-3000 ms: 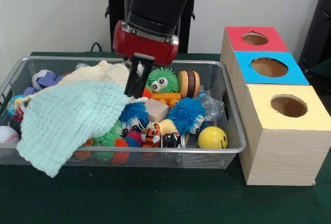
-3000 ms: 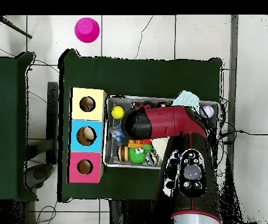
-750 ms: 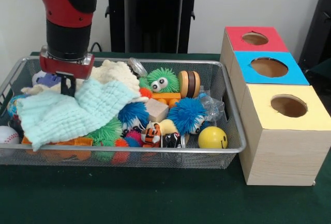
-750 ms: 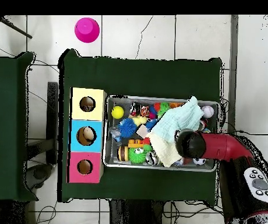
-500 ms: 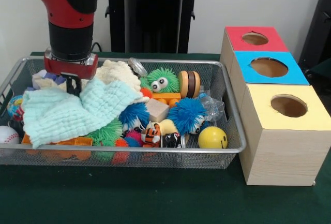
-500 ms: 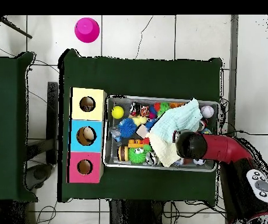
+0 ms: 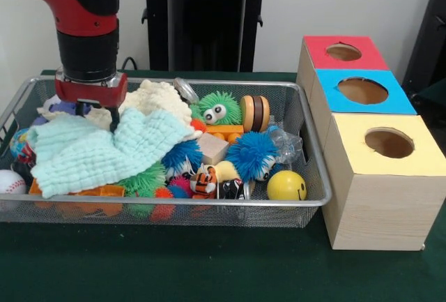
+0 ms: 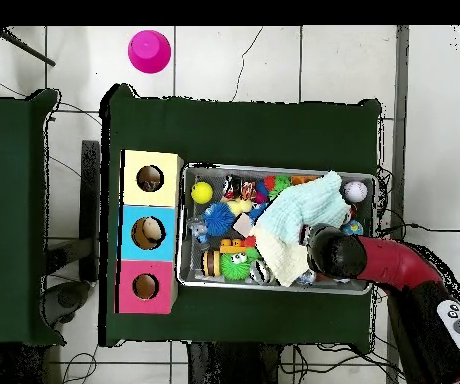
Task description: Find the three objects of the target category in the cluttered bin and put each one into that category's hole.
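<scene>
The wire mesh bin [image 7: 209,203] is full of toys; it also shows in the overhead view [image 8: 274,168]. One clear crinkly plastic wad [image 7: 286,145] lies against the bin's right wall, by the blue spiky ball [image 7: 251,154]. The other wads are hidden. My gripper [image 7: 99,115] hangs over the bin's left part, open, its tips at the top edge of a mint green cloth [image 7: 104,152]. In the overhead view the arm's end [image 8: 329,250] covers it. The yellow box's hole [image 7: 389,143] is to the right of the bin and empty.
A cream cloth [image 7: 160,100] lies behind the mint one. Red-topped [image 7: 343,52] and blue-topped [image 7: 362,91] boxes stand behind the yellow one. A yellow smiley ball [image 7: 286,185], wooden block [image 7: 210,148], green fuzzy toy [image 7: 219,109] and baseball [image 7: 8,181] fill the bin.
The arm moved the mint cloth off the bin's front rim. The cloth now lies inside the bin, and the gripper has come down and opened.
</scene>
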